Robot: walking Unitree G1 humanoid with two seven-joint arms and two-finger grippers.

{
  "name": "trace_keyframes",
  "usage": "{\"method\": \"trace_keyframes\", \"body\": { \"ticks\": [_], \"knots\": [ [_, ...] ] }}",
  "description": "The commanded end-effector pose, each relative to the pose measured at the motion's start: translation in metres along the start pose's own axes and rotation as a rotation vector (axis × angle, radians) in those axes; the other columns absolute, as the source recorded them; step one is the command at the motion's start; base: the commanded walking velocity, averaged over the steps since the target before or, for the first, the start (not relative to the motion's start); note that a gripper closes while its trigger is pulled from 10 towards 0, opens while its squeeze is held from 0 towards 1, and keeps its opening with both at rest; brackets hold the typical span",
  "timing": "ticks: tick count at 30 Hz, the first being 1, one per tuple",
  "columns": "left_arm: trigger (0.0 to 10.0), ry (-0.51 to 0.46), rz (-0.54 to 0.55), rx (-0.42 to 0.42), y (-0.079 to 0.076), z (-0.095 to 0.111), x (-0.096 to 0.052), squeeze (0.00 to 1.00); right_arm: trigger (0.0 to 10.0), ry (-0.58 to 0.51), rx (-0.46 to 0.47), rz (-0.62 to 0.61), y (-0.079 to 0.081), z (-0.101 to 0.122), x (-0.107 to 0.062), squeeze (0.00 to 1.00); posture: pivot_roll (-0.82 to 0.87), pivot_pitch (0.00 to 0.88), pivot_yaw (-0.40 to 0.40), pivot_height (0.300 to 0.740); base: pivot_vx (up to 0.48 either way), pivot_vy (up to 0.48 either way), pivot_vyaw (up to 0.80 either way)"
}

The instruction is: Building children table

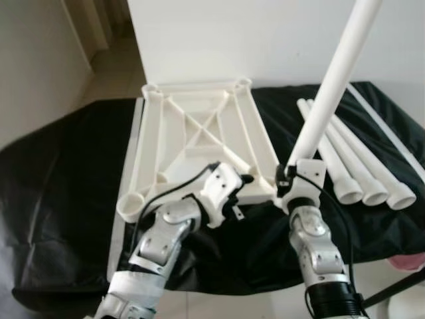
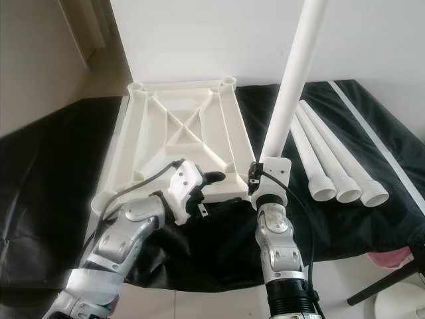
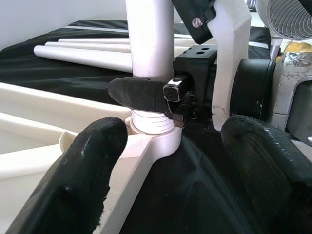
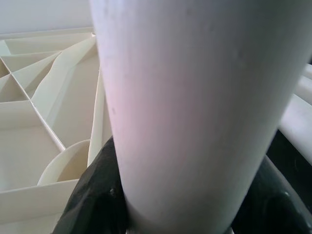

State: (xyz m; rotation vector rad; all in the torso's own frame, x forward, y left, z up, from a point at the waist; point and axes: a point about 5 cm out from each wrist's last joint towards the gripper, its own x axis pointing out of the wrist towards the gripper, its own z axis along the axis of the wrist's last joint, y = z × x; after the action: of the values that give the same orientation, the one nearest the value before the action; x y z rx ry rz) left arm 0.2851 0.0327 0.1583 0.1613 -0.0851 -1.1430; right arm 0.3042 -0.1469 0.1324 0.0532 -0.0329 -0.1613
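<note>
The table top (image 1: pixel 199 143) lies upside down on the black cloth (image 1: pixel 60 199), ribs up, its far edge against the white wall (image 1: pixel 265 33), and my own wrists cover most of its near edge. The leg (image 1: pixel 332 86) I hold stands upright at the near right corner, its upper end cut off by the frame; its threaded lower end sits in the corner socket (image 3: pixel 163 141), though I cannot make out how deep it has gone. My right gripper (image 3: pixel 146 95) is closed around the leg just above the socket, one finger (image 3: pixel 139 95) wrapped across the front of it; from the right wrist the leg blocks nearly everything, with dark fingers at either side. My left gripper (image 3: pixel 170 165) is spread wide, holding nothing, and hovers at the near edge of the table top just beside that corner, one finger over the rim and the other over the cloth. Three more legs (image 1: pixel 358 166) lie side by side on the cloth to the right, open ends toward me.
</note>
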Motion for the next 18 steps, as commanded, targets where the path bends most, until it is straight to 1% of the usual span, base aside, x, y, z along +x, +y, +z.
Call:
{"method": "trace_keyframes", "body": {
  "ticks": [1, 5, 15, 16, 18],
  "knots": [
    [10.0, 0.004, -0.001, -0.001, -0.0003, 0.0004, 0.0, 0.0, 10.0, 0.06, 0.021, -0.037, -0.0028, -0.0099, -0.0015, 0.0, -0.09, 0.0, 0.036, 0.74, 0.0, 0.0, 0.0],
    [10.0, 0.002, 0.003, -0.002, -0.0003, 0.0007, 0.0, 0.0, 10.0, 0.062, 0.022, -0.041, 0.0021, -0.0098, -0.0033, 0.0, -0.09, 0.0, 0.035, 0.74, 0.0, 0.0, 0.0],
    [10.0, 0.001, 0.001, -0.001, -0.0013, 0.0008, 0.0004, 0.0, 10.0, 0.06, 0.017, -0.04, 0.0007, -0.0089, -0.0033, 0.0, -0.09, 0.0, 0.033, 0.74, 0.0, 0.0, 0.0],
    [10.0, -0.001, 0.001, 0.0, -0.001, 0.0011, 0.0005, 0.0, 10.0, 0.054, 0.012, -0.039, -0.0026, -0.0084, -0.0032, 0.77, -0.09, 0.0, 0.036, 0.74, 0.0, 0.0, 0.0],
    [10.0, -0.002, 0.001, 0.0, -0.001, 0.0011, 0.0005, 0.0, 10.0, 0.053, 0.011, -0.039, -0.0035, -0.0083, -0.0032, 0.77, -0.09, 0.0, 0.036, 0.74, 0.0, 0.0, 0.0]
  ]
}}
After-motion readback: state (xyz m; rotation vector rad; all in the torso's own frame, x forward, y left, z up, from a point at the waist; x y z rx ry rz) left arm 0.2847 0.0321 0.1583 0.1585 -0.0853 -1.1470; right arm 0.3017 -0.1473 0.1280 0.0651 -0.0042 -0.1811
